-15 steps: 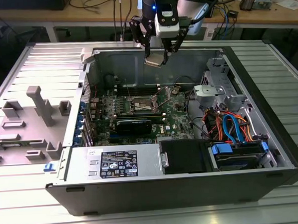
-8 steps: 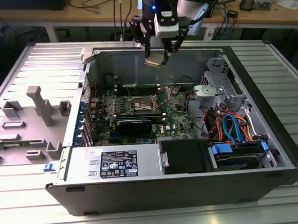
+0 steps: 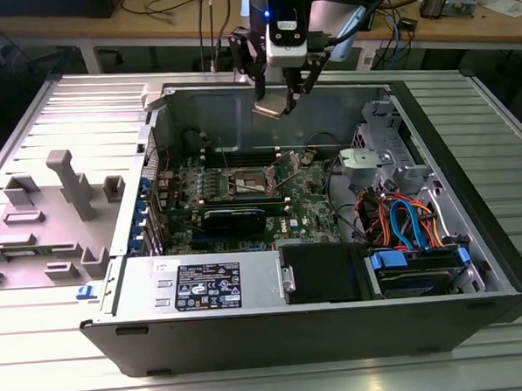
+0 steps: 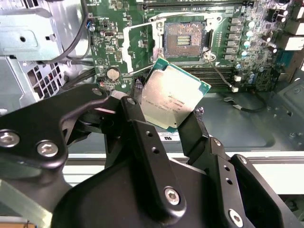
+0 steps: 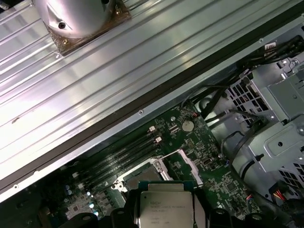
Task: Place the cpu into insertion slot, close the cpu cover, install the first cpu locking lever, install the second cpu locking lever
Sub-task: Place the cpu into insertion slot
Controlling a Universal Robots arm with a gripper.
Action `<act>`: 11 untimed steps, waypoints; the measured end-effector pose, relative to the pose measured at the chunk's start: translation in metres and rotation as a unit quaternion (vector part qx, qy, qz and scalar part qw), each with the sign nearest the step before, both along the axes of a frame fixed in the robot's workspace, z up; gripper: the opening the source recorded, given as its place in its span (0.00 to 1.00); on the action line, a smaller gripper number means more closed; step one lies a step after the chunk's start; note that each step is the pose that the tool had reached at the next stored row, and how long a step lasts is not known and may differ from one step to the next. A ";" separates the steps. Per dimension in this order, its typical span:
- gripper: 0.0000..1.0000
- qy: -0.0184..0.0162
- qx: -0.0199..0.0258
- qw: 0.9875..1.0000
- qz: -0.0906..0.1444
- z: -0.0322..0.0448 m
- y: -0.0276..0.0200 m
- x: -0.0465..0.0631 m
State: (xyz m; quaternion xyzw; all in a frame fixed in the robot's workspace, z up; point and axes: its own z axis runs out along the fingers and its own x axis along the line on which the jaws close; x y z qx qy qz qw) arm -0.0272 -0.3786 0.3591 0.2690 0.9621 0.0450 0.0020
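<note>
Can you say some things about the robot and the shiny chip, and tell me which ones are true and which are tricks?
1. The gripper holds the cpu between its jaws. True.
2. The cpu already sits in the insertion slot. False: the slot is empty, and the chip is held up in the air.
3. The cpu cover is shut over the slot. False: it stands open beside it.
4. The computer case lies open, showing the green board. True.
</note>
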 end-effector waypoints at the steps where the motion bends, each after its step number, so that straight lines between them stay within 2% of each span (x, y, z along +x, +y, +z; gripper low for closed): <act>1: 0.55 0.000 0.000 1.000 -0.003 -0.0002 -0.0004 0.000; 5: 0.55 0.000 0.000 1.000 -0.020 -0.0006 -0.0005 0.000; 6: 0.55 0.000 0.000 1.000 -0.030 -0.0009 -0.0005 0.000; 11: 0.55 0.000 0.000 0.999 -0.050 -0.0016 -0.0005 0.000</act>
